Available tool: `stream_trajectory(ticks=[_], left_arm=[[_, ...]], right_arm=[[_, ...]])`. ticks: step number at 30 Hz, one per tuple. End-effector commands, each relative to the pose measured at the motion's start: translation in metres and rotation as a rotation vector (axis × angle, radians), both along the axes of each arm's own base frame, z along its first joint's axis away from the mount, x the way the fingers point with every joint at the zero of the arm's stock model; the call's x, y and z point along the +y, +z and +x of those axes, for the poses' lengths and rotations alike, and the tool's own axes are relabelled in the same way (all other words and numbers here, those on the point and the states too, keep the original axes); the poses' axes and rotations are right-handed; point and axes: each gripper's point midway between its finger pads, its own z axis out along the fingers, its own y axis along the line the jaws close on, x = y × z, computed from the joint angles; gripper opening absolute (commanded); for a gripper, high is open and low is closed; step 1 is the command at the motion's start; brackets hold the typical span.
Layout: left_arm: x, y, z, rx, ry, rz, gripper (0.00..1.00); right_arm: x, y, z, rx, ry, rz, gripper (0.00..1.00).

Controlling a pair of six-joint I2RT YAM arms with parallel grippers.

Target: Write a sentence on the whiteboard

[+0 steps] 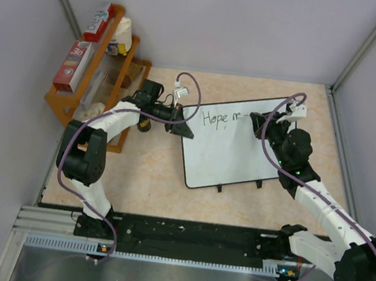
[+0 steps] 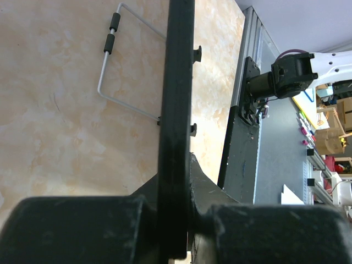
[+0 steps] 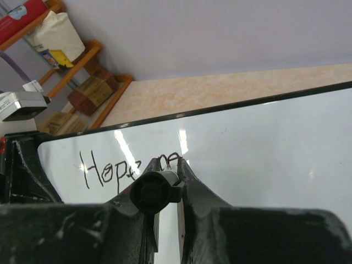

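Shelf (image 1: 92, 82) stacked with boxes (image 1: 74, 65) stands far left on the counter (image 1: 149, 177); whiteboard (image 1: 231, 153) lies centre, left claw (image 1: 184, 130) at its edge, right claw (image 1: 256, 118) over the sentence (image 1: 216, 119). Left wrist: claw clamped on that edge, wire stand (image 2: 118, 77) beyond. Right wrist: claw clamped on marker (image 3: 151, 191) at "Hope m".

Left hand (image 1: 182, 129), right hand (image 1: 257, 117), both closed.

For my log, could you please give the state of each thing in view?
whiteboard: clamped at its rim, mostly blank.
sentence: unfinished, reads "Hope" plus a partial word.
marker: gripped, pointing toward the board.
left gripper: shut on the whiteboard.
right gripper: shut on the marker.
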Motion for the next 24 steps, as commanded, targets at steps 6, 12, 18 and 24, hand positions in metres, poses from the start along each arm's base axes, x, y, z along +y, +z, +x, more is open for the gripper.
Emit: stream_trajectory(ticks=[6,12,18,24], left_arm=[[0.01,-0.034,0.017,-0.171,0.053,0.184,0.0],[0.01,-0.035,0.016,-0.169,0.054,0.187,0.0],[0.01,-0.036,0.016,-0.171,0.052,0.189,0.0],[0.01,-0.036,0.017,-0.17,0.054,0.191,0.0]], right_arm=[[-0.013,-0.022,-0.005,0.061,-0.046,-0.023,0.0],[-0.022,-0.015,-0.002,0.049,-0.098,-0.025,0.0],[-0.024,-0.001,0.002,0.023,-0.12,-0.014,0.0],[-0.024,0.012,0.003,-0.004,-0.12,0.002,0.0]])
